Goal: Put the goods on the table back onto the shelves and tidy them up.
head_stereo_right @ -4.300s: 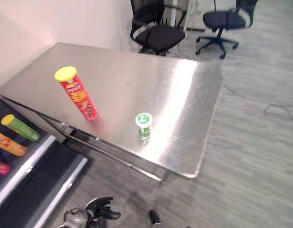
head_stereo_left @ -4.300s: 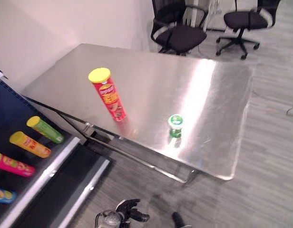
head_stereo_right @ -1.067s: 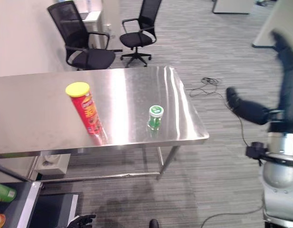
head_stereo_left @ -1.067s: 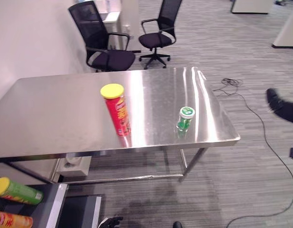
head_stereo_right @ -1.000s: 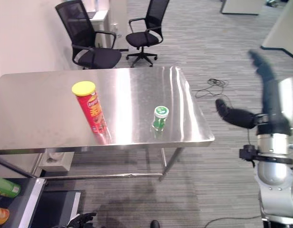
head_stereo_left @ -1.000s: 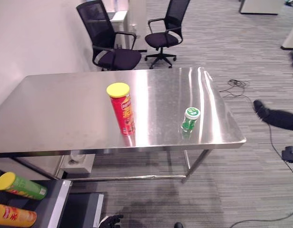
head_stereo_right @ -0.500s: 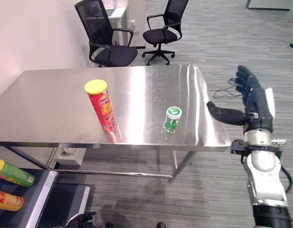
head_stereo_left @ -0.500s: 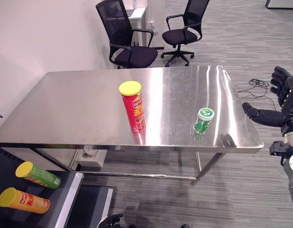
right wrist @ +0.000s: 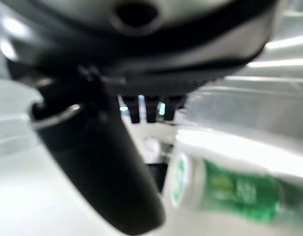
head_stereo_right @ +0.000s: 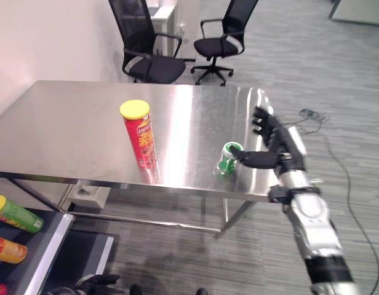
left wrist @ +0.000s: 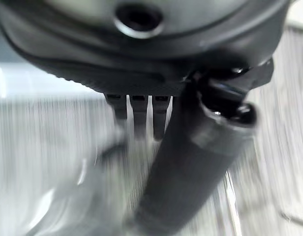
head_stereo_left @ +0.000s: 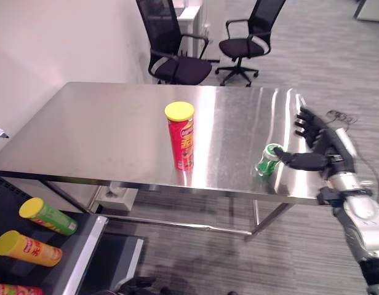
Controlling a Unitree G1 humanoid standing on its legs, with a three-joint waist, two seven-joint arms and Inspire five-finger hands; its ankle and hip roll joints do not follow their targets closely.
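My right robot hand [head_stereo_right: 272, 147] is spread beside the small green bottle [head_stereo_right: 228, 158], which stands upright near the surface [head_stereo_right: 85, 117] front edge, just on my hand's left, thumb tip almost at its cap. My left robot hand [head_stereo_right: 94, 283] hangs low, well apart. Half a second ago my right hand was off the surface's end; it has come in.

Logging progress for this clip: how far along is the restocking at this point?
Done: several tubes, such as the green tube and orange tube, lie on the shelf. In hand: nothing yet; the right robot hand is open beside the small green bottle, thumb close to it. Left: that bottle and the red tube, both standing on the table.
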